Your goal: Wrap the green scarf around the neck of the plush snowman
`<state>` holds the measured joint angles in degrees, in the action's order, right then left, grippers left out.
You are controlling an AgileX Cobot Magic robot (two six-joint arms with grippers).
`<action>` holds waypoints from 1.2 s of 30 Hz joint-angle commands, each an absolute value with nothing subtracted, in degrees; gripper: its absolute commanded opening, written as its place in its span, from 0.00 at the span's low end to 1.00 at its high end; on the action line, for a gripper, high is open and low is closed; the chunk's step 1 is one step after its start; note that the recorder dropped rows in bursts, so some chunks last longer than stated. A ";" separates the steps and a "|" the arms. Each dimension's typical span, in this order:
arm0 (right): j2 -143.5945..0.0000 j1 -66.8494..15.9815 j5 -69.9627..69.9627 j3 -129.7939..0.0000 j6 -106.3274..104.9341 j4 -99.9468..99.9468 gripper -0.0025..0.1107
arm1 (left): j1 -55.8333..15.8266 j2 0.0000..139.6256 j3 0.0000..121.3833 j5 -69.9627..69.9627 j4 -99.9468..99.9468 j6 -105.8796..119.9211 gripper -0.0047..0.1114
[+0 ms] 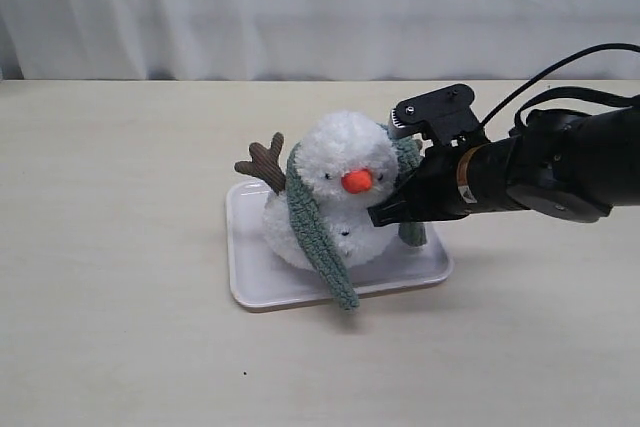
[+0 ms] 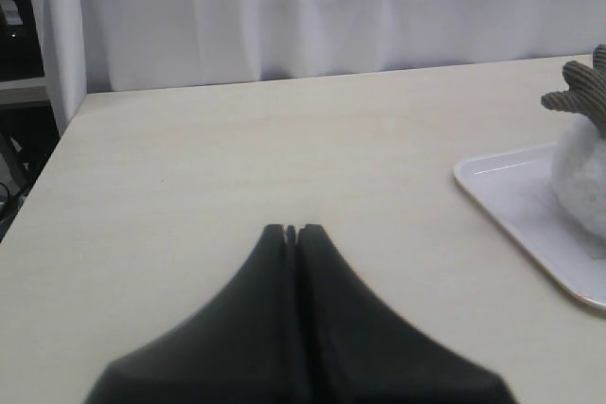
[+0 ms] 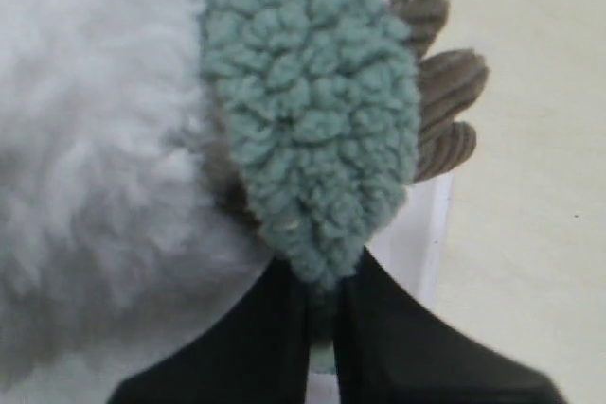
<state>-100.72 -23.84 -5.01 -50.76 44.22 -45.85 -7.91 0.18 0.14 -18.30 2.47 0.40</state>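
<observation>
The plush snowman [image 1: 340, 162] stands on a white tray [image 1: 250, 282], leaning a little, orange nose facing forward. The green scarf [image 1: 315, 227] lies over its neck. One long end hangs down the front left past the tray's edge, and the other end drops on the right side. My right gripper [image 1: 385, 215] reaches in from the right, beside the snowman's body. In the right wrist view the scarf [image 3: 312, 120] is pinched partway along in the shut right gripper [image 3: 324, 281]. My left gripper [image 2: 292, 229] is shut and empty over bare table, well away from the tray [image 2: 511, 191].
A brown corduroy twig arm [image 1: 265, 162] sticks up at the snowman's left; the other twig arm [image 3: 445, 92] shows behind the scarf end. White curtain hangs behind the beige table [image 1: 120, 247]. The table's far left corner [image 2: 80, 101] shows in the left wrist view.
</observation>
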 commanded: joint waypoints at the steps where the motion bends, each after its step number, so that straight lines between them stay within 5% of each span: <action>1: -100.43 -24.80 -5.43 -51.02 43.71 -45.90 0.06 | -7.76 0.00 0.00 -17.74 2.26 0.31 0.04; 12: -95.41 -31.71 -27.28 -51.02 36.01 -38.38 0.06 | -7.76 0.00 0.00 -17.74 2.26 0.31 0.04; 36: -95.41 -32.18 -26.38 -52.37 16.70 -13.89 0.06 | -7.76 0.00 0.00 -17.74 2.26 0.31 0.04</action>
<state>-95.88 -32.13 -25.81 -51.34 17.91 -15.44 -7.91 0.18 0.14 -18.30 2.47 0.40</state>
